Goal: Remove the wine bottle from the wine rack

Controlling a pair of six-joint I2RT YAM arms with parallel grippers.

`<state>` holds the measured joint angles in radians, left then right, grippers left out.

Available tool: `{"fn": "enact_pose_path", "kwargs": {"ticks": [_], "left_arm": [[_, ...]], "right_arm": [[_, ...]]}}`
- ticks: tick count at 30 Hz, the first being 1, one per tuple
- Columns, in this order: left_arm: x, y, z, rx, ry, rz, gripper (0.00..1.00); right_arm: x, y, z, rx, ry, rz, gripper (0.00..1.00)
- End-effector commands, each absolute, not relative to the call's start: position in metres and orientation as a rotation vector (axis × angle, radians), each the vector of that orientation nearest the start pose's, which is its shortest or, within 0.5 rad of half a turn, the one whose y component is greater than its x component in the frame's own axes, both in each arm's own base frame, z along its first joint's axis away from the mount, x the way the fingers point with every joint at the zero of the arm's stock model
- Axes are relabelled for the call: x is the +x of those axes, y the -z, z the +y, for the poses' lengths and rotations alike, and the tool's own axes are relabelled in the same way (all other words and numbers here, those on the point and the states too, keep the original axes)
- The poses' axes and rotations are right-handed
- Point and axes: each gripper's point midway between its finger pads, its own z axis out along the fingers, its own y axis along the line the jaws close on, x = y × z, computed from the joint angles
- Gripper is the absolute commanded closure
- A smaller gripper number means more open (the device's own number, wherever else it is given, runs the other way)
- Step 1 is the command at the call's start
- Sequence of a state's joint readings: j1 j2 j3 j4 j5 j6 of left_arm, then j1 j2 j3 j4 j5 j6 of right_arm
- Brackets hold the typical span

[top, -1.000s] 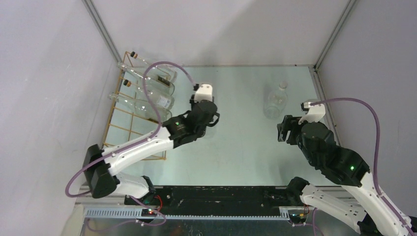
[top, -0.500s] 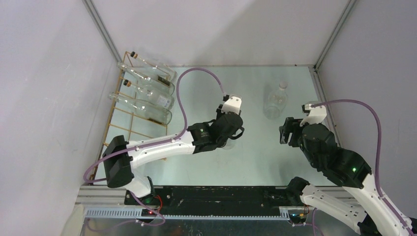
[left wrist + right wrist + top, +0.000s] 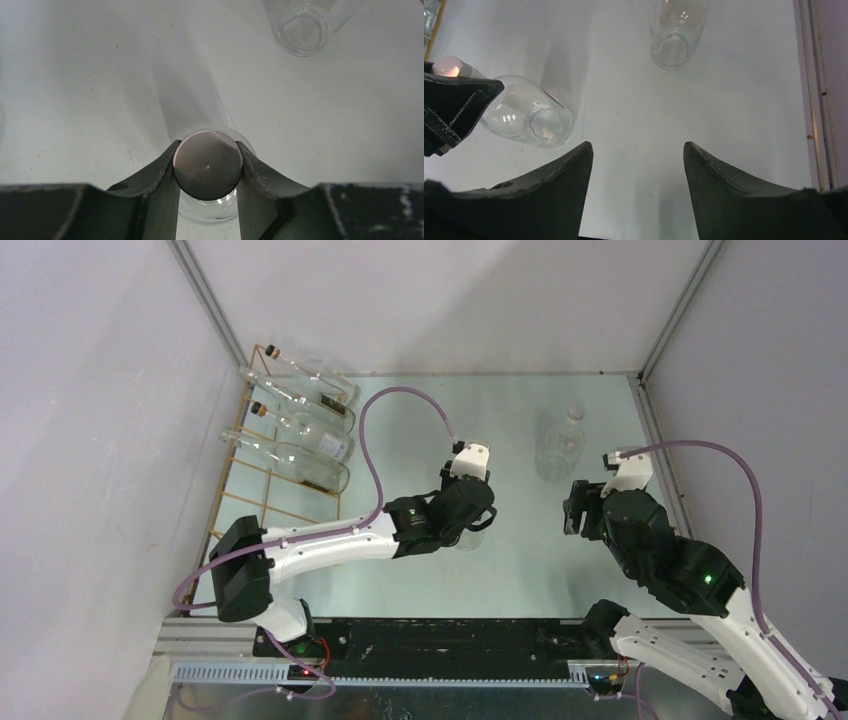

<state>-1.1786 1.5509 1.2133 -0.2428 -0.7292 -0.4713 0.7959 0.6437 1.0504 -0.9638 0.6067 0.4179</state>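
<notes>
Because the wine rack (image 3: 268,508) lies far off to my left against the wall, with four bottles (image 3: 300,430) lying across its rungs, nothing there bears on what I do next. What matters is nearer the middle of the table (image 3: 520,560). There my left gripper (image 3: 465,512) is clenched on the cap (image 3: 207,165) of the wine bottle (image 3: 526,112), well clear of the rack. The wrist view looks straight down onto that round cap, squeezed between my two jaws, with the clear glass body showing beneath. So the bottle hangs directly below the gripper, and I judge its long axis to be close to upright, in line with my approach. Whether its base already touches the table I cannot tell. I think the next move is to settle it straight down along that axis and then let go. Further right another bottle (image 3: 558,445) stands alone. My right gripper (image 3: 578,505) hovers near it, jaws spread and holding nothing, farther from the held bottle than my left.
</notes>
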Motion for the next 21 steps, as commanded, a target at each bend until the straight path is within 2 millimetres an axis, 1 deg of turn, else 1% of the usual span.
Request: {"fn": "enact_pose_path", "kwargs": {"ticks": [1, 2, 3, 4, 6, 8, 14, 18, 19, 20, 21], "left_arm": [[0.263, -0.244, -0.369, 0.147, 0.410, 1.880, 0.94], [0.263, -0.243, -0.369, 0.149, 0.409, 1.882, 0.90], [0.262, -0.242, -0.369, 0.151, 0.407, 1.883, 0.82], [0.262, -0.241, -0.369, 0.152, 0.404, 1.885, 0.78], [0.261, -0.241, -0.369, 0.153, 0.400, 1.885, 0.60], [0.261, -0.242, -0.368, 0.150, 0.398, 1.882, 0.53], [0.262, -0.249, -0.366, 0.135, 0.399, 1.876, 0.41], [0.262, -0.256, -0.364, 0.131, 0.398, 1.869, 0.37], [0.262, -0.261, -0.364, 0.125, 0.402, 1.862, 0.36], [0.262, -0.263, -0.361, 0.124, 0.390, 1.861, 0.35], [0.262, -0.271, -0.359, 0.112, 0.396, 1.850, 0.34]], "right_arm": [[0.192, -0.275, 0.071, -0.019, -0.126, 2.001, 0.30], [0.192, -0.274, 0.071, -0.021, -0.125, 2.003, 0.30], [0.192, -0.274, 0.071, -0.023, -0.123, 2.004, 0.30], [0.192, -0.274, 0.070, -0.024, -0.123, 2.003, 0.30], [0.192, -0.273, 0.071, -0.032, -0.125, 2.004, 0.30], [0.192, -0.272, 0.072, -0.037, -0.126, 2.005, 0.30], [0.192, -0.271, 0.074, -0.046, -0.138, 2.007, 0.29], [0.192, -0.271, 0.075, -0.049, -0.140, 2.007, 0.29], [0.192, -0.271, 0.075, -0.050, -0.139, 2.006, 0.29], [0.192, -0.271, 0.075, -0.052, -0.138, 2.006, 0.29], [0.192, -0.271, 0.075, -0.052, -0.138, 2.005, 0.29]]}}
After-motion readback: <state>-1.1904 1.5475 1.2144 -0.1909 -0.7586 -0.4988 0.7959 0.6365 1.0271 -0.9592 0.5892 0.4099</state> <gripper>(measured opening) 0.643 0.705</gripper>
